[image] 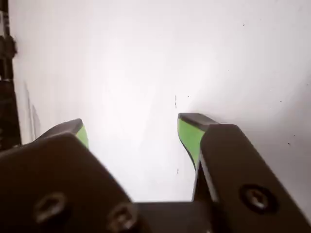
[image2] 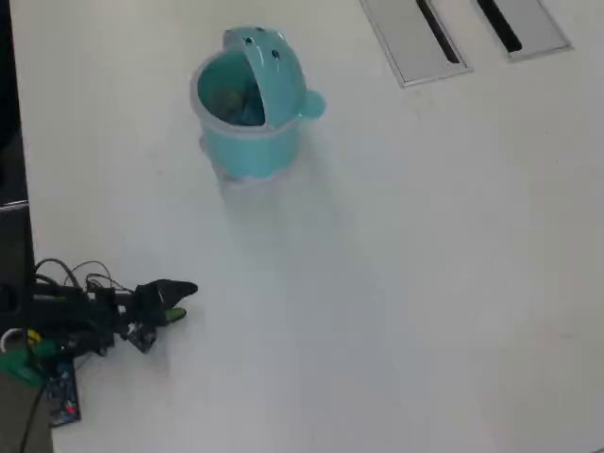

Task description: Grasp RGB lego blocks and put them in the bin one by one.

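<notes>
- Light teal plastic forms the one round bin, which stands toward the far left of the white worktop in the overhead view; its domed flip lid is tipped up on the right of the rim, showing small dark dots like a face, and a rounded side knob juts out to the right.
- The bin's mouth is open to the camera. Darker teal shapes lie inside it, but whether these are blocks, shadow or the bin's own inner parts cannot be told.
- No red, blue or yellow-green cube can be made out on the worktop in either view.
- One black arm with a tangle of wires lies low at the near left edge of the overhead view, well apart from the bin, with its claw pointing right.
- In the wrist view the claw is spread wide: two dark jaws, each faced with a bright green pad, stand well apart with only bare white worktop between them, holding nothing.
- Three screw heads show on the dark claw body in the wrist view.
- Two grey rectangular plates, each with a long dark slot, are set in the worktop at the far right of the overhead view.
- No brand, label or readable writing shows on anything; a small circuit board with a red light sits at the near left edge.
</notes>
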